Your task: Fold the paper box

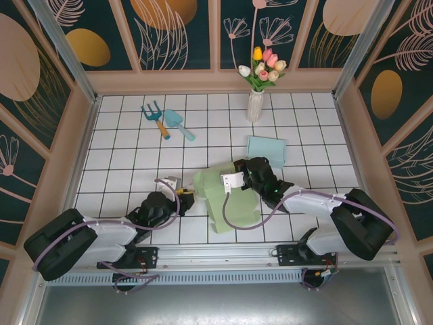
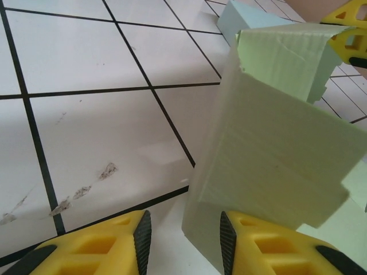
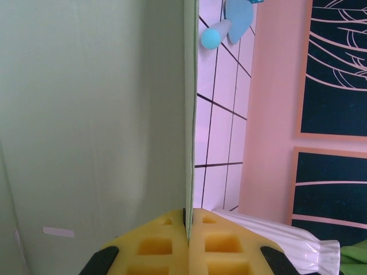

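R claw [image 3: 187, 220] pinches 1 green paper box [image 3: 92, 114], L claw [image 2: 184, 232] spread beside it

At the back of your white tiled table [image 1: 122, 156] stands a white vase [image 1: 254, 105] holding tulips [image 1: 265, 66]. Left of it lie 2 garden toys side by side: a blue fork [image 1: 154, 115] with an orange handle and a teal trowel [image 1: 177, 122].

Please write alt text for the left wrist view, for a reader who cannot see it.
A pale green paper box, half folded, stands on a white tiled table just ahead of the left gripper, whose yellow fingers stand apart at the bottom edge. At top right, the right gripper holds its upper flap; a light blue card lies behind.
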